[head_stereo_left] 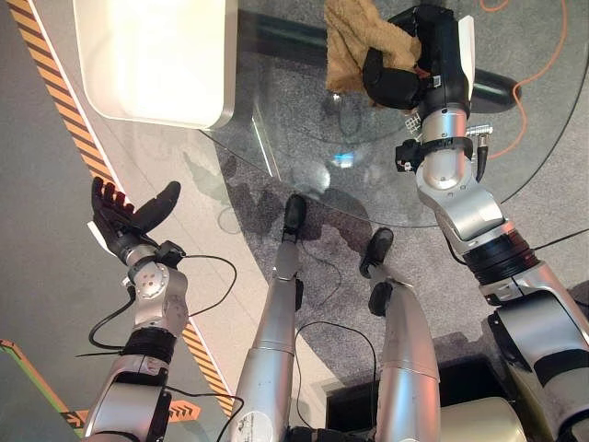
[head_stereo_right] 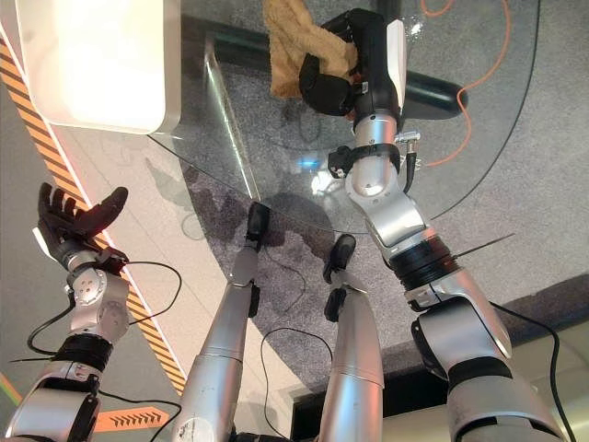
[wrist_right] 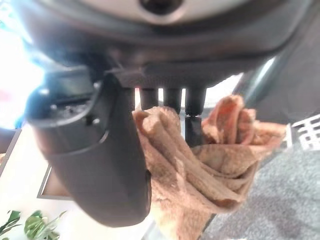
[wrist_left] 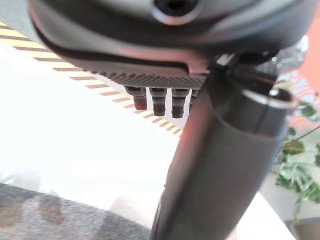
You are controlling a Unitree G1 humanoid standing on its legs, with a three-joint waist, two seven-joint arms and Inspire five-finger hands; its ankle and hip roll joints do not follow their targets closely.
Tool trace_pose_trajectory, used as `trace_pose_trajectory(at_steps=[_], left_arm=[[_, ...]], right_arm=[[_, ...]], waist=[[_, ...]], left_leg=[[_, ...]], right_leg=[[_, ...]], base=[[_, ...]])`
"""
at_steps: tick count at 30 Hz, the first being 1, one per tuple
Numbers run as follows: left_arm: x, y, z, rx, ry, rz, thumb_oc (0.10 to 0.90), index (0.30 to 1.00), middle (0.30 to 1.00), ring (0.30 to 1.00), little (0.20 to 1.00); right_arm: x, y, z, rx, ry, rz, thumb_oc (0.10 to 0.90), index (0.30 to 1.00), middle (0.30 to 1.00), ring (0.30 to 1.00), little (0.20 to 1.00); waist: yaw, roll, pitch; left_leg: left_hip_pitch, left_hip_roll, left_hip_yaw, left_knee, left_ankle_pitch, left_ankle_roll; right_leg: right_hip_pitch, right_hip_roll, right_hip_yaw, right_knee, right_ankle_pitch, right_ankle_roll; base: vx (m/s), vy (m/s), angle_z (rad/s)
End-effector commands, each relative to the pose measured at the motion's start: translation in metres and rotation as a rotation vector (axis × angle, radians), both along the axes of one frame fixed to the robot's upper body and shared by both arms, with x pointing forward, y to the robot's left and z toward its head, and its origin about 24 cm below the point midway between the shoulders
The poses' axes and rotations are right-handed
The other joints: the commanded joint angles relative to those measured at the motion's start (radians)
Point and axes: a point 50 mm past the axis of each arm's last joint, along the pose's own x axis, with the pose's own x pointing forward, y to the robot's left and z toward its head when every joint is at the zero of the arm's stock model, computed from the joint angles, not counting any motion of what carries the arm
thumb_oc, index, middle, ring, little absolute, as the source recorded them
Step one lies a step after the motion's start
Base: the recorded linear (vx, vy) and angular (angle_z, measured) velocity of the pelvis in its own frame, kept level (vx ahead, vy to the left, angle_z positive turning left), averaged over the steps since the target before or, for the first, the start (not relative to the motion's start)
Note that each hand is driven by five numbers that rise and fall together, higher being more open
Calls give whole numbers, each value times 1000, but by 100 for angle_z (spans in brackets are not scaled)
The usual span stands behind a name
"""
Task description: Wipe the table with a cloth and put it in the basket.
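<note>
Nearest the robot, the left hand (head_stereo_left: 124, 216) hangs off the near edge of the glass table (head_stereo_left: 304, 166), palm facing inward, fingers straight and relaxed, holding nothing; it is well apart from the work but moving. Farther out, the right hand (head_stereo_left: 405, 69) reaches over the glass table, its thumb and fingers curled round a tan cloth (head_stereo_left: 354, 41). The right wrist view shows the cloth (wrist_right: 200, 165) bunched between thumb and fingers, folds spilling beyond the fingertips; the head views show the loose part of the cloth spreading to the left of the right hand and beyond it. Whether the cloth presses on the glass or is lifted just clear of it cannot be told. Across the table, well to the left of the right hand, lies a white rounded tray-like container (head_stereo_left: 156, 60), probably the basket named in the task. The step in hand is judged to be the wiping stroke, or its close, with the deposit not yet made. The next move calls for keeping the grasp firm, carrying the cloth leftward until it hangs over the white container, then opening the fingers so the cloth falls inside the rim.
</note>
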Motion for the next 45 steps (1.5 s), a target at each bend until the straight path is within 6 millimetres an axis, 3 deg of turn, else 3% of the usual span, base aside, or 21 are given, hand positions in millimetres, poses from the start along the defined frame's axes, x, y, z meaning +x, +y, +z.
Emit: trace_pose_trajectory(at_steps=[1, 7, 23, 30, 35, 45], left_arm=[[-25, 48, 33, 65, -156, 261, 800, 900, 900, 900, 900], [-32, 52, 62, 98, -292, 317, 800, 900, 900, 900, 900], [-44, 21, 113, 274, -528, 302, 800, 900, 900, 900, 900], [-47, 2, 136, 411, -604, 168, 800, 900, 900, 900, 900], [-49, -18, 150, 513, -669, 1, 800, 900, 900, 900, 900], [-42, -53, 162, 628, -711, -310, 800, 900, 900, 900, 900]], right_arm=[[-24, -9, 27, 46, -223, 24, 100, 300, 300, 300, 200], [-32, -12, 28, 31, -261, 18, 100, 300, 300, 300, 200], [-44, -13, 28, 26, -318, 30, 100, 300, 300, 300, 200], [-52, -9, 32, -21, -362, 46, 100, 300, 300, 300, 200], [-62, -9, 46, -53, -436, 53, 100, 300, 300, 300, 200], [-74, -10, 72, -96, -545, 36, 100, 300, 300, 300, 200]], waist=[[-11, -25, -17], [-14, -28, -17], [-1, -48, -17], [1, -52, -17], [-1, -58, -17], [-5, -76, -17]], left_leg=[[65, -107, 109, 74, -119, 113], [82, -109, 110, 74, -123, 113], [126, -119, 100, 69, -131, 118], [138, -118, 106, 72, -132, 119], [149, -118, 107, 67, -130, 120], [168, -118, 111, 74, -134, 125]], right_leg=[[84, 109, 22, -204, 125, 14], [102, 112, 29, -211, 127, 16], [150, 112, 30, -227, 139, 27], [168, 106, 26, -227, 141, 30], [180, 105, 25, -234, 151, 35], [203, 106, 25, -241, 167, 42]], base=[[0, 0, 0], [-28, -9, -1], [-1, -2, 0], [0, 0, 0], [0, 0, 0], [0, 0, 0]])
